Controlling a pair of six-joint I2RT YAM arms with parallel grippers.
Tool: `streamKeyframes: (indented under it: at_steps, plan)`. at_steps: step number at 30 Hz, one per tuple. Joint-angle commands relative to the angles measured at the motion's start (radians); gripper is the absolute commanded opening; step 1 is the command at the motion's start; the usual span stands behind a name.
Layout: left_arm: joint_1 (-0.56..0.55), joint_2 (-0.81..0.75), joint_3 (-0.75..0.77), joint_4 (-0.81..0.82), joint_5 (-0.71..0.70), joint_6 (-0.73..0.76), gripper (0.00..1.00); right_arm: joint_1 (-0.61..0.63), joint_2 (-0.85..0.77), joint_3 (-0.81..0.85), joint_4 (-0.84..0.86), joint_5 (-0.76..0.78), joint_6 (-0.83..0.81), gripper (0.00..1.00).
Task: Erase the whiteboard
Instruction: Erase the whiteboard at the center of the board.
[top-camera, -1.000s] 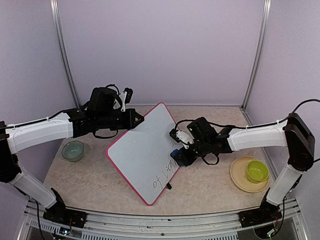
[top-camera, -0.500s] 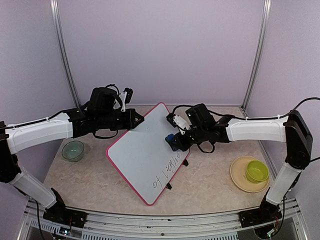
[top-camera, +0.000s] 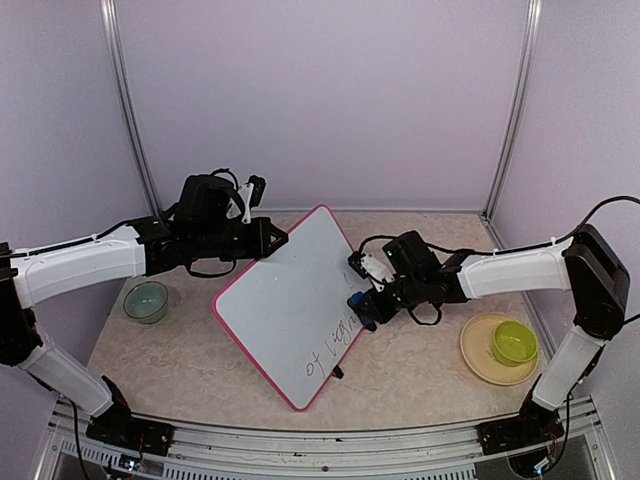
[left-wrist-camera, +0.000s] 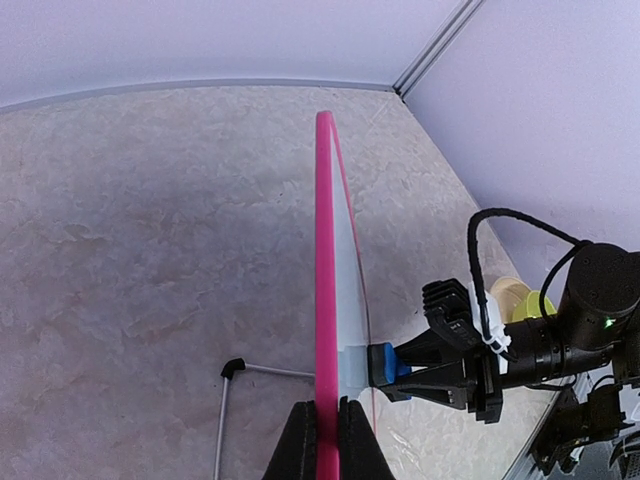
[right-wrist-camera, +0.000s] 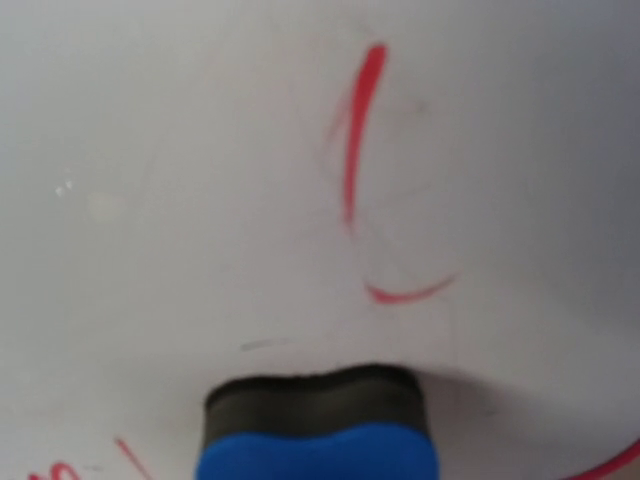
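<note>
While my left pincer (left-wrist-camera: 326, 445) clamps the whiteboard (top-camera: 285, 300) rim, my right pincer (top-camera: 365, 306) grips a blue eraser (right-wrist-camera: 318, 440). Its dark felt touches the board.

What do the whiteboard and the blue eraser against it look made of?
Whiteboard: smooth white face with a slight sheen, probably coated panel; pink rim looks plastic. Eraser: matte blue body, likely foam, with a dark felt-like pad that bulges softly.
</note>
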Motion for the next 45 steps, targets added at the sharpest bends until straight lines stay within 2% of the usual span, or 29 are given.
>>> streamKeyframes:
  at_steps: [1,8,12,17,24,29,41,45]
  plan:
    - [-0.017,0.003,-0.028,-0.075,0.013,-0.002,0.00,-0.003,0.020,0.096,-0.045,0.002,-0.009,0.00]
    - [-0.017,0.001,-0.033,-0.075,0.010,-0.004,0.00,-0.014,0.086,0.312,-0.124,0.018,-0.040,0.00]
    - [-0.018,-0.003,-0.037,-0.071,0.012,-0.005,0.00,-0.022,0.105,0.340,-0.130,0.013,-0.039,0.00]
    - [-0.017,-0.003,-0.038,-0.069,0.012,-0.003,0.00,-0.023,0.098,0.269,-0.117,-0.003,-0.031,0.00]
    - [-0.017,-0.004,-0.036,-0.068,0.014,0.000,0.00,-0.023,0.047,0.043,-0.045,-0.001,-0.003,0.00]
    - [-0.018,-0.004,-0.040,-0.063,0.019,-0.004,0.00,-0.025,0.042,-0.008,-0.029,0.008,0.010,0.00]
    - [-0.018,-0.015,-0.048,-0.071,0.006,-0.007,0.00,-0.024,0.058,0.247,-0.137,0.042,-0.025,0.00]
    - [-0.017,-0.015,-0.051,-0.071,0.004,-0.008,0.00,-0.025,0.053,0.265,-0.142,0.042,-0.024,0.00]
